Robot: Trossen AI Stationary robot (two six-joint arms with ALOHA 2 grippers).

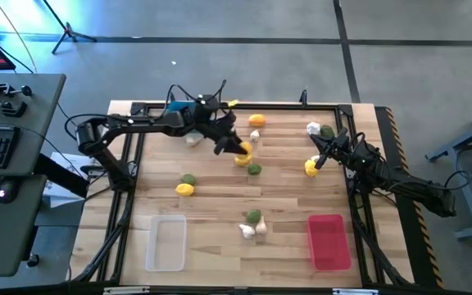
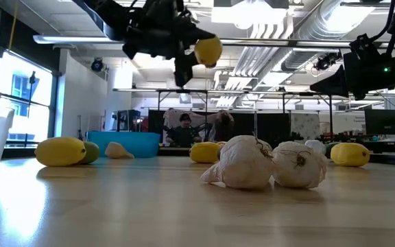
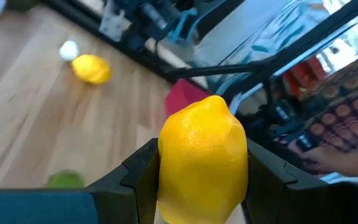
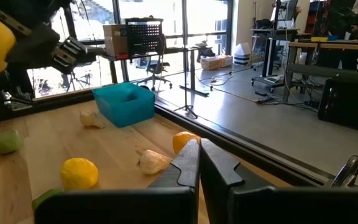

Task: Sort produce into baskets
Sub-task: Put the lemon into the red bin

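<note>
My left gripper point(image 1: 238, 147) is over the middle of the table, shut on a yellow lemon point(image 3: 202, 158) that shows high above the tabletop in the low view point(image 2: 208, 50). Another lemon point(image 1: 242, 161) and a green fruit point(image 1: 254, 170) lie on the table just below it. More produce lies scattered about: a lemon point(image 1: 185, 189) beside a green fruit point(image 1: 188, 178), and two garlic bulbs point(image 2: 266, 165) near the front. The blue basket point(image 4: 126, 102) stands far left, the clear basket point(image 1: 165, 242) near left and the red basket point(image 1: 328, 241) near right. My right gripper point(image 4: 199, 155) is shut at the right side. My left gripper pinches the lemon by its two opposite sides point(image 3: 166, 168), one finger point(image 3: 138, 180) on each side. The fingers come at it almost level, slanting slightly down. The lemon is lifted clear of the table, its pointed end point(image 3: 216, 102) facing away from the wrist.
A lemon point(image 1: 310, 168), a garlic bulb point(image 1: 312, 127) and a green fruit point(image 1: 326, 131) lie close to my right gripper. An orange-yellow fruit point(image 1: 256, 120) and a garlic bulb point(image 4: 154, 162) lie near the far edge. A black frame rail point(image 1: 244, 106) borders the table.
</note>
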